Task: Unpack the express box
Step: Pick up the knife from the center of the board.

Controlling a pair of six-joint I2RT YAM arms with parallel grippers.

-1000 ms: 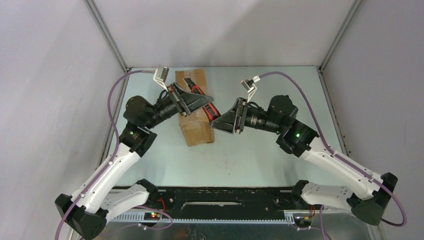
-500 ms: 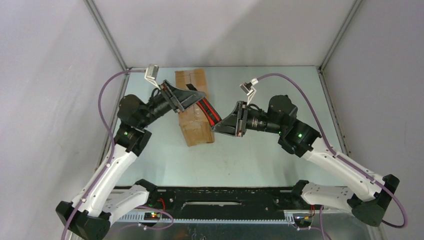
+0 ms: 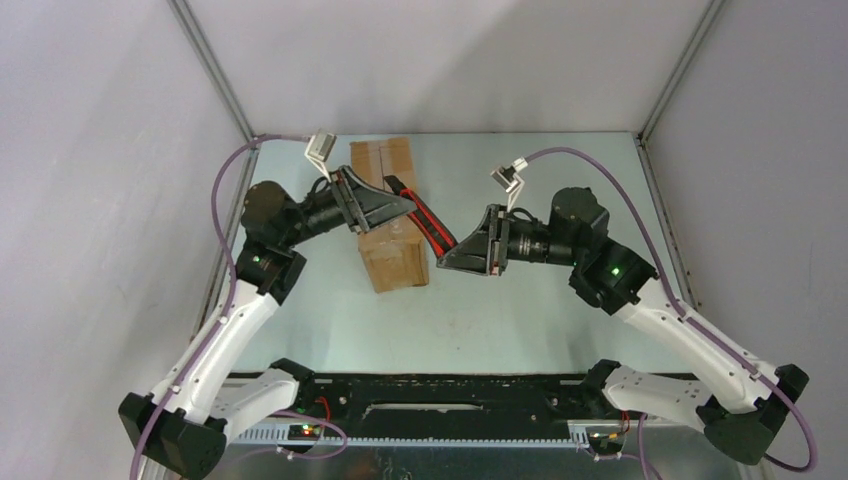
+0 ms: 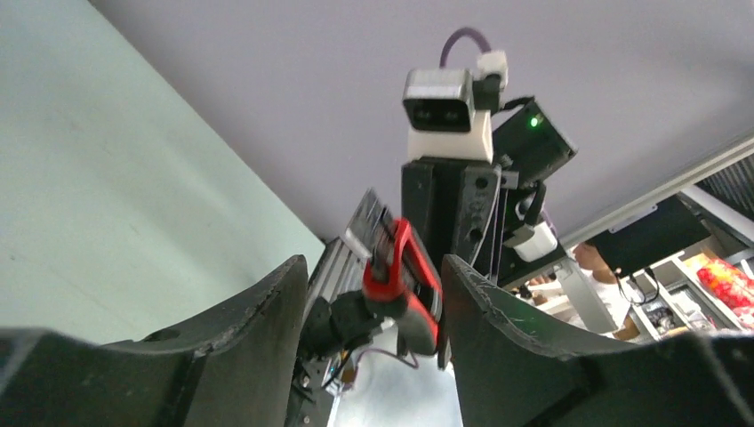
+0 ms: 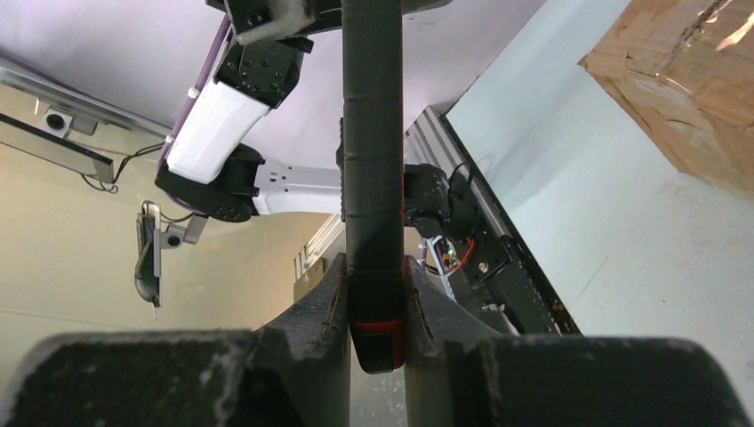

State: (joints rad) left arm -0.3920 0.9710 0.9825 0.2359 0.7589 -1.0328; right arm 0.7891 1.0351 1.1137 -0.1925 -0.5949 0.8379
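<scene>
Table (image 3: 520, 300): flat, pale green-grey and matte, boxed in by plain grey walls (image 3: 450, 60) and slim metal posts (image 3: 215, 75).
Base rail (image 3: 450, 400): black strip along the near edge; both arms are bolted to it.
Arms: white shells low down, black joints higher up, with purple cables (image 3: 590, 160) looping to the wrists.
Right gripper (image 3: 445, 262): its scuffed black fingers (image 5: 311, 329) are pressed together on the butt of the knife, one on each side.
Knife (image 3: 425, 215): long and narrow, with a ribbed black grip and red trim; it slants from the right gripper up and left across the right edge of the box.
Left gripper (image 3: 405, 205): its wedge-shaped black fingers (image 4: 240, 338) stand apart and clasp nothing; the knife shows in the gap between them.
Box (image 3: 395, 255): oblong brown corrugated cardboard with glossy tape on top; it lies on the table left of centre, its long side running near to far.
Box and left gripper: the gripper reaches in from the left over the middle of the box.
Box and right gripper: the gripper sits just off the right side of the box, apart from the cardboard, and only the knife reaches over it.
</scene>
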